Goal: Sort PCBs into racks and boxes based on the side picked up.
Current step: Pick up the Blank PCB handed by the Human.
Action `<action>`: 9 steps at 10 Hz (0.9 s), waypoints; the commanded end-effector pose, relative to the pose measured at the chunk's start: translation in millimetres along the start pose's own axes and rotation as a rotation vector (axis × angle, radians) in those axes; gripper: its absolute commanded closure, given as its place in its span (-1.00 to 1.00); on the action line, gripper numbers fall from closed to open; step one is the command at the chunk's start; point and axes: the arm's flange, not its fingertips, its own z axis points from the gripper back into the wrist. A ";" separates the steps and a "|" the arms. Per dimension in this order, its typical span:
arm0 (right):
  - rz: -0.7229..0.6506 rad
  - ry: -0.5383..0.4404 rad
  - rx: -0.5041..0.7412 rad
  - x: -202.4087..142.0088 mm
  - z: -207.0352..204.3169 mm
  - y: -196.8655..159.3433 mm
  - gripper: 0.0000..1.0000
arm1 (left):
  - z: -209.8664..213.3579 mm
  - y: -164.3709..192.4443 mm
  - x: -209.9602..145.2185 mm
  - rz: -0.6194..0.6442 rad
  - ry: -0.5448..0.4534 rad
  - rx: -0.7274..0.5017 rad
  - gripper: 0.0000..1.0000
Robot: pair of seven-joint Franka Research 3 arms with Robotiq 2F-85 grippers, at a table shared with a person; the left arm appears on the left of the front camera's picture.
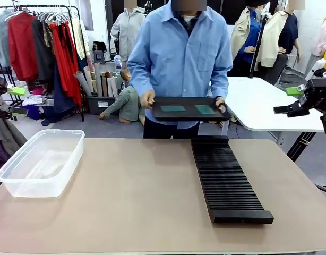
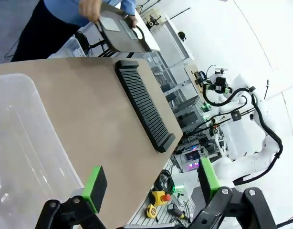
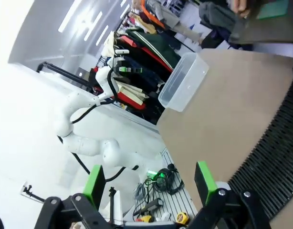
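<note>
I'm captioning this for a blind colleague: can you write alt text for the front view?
A person in a blue shirt holds a flat black tray carrying two green PCBs at the table's far side. On the table lie a long black slotted rack on the right and a clear tub on the left.

The bench [image 1: 136, 196] is open across its middle, a wide lane between the box [image 1: 73, 156] at the left edge and the rack [image 1: 226, 180] right of centre. Narrower open strips run along the near edge and to the right of the rack. At the far edge a person [image 1: 179, 48] holds a tray [image 1: 189, 117] beyond the rack's far end, leaving the approach from above clear there.
</note>
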 end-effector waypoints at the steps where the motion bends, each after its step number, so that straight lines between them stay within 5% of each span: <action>1: 0.001 0.016 -0.005 -1.3 -1.5 1.4 -1.00 | 3.2 2.3 -3.6 0.009 -0.006 0.001 -1.00; 9: 0.001 0.016 -0.005 -1.3 -1.5 1.4 -1.00 | 3.2 2.3 -3.6 0.009 -0.006 0.001 -1.00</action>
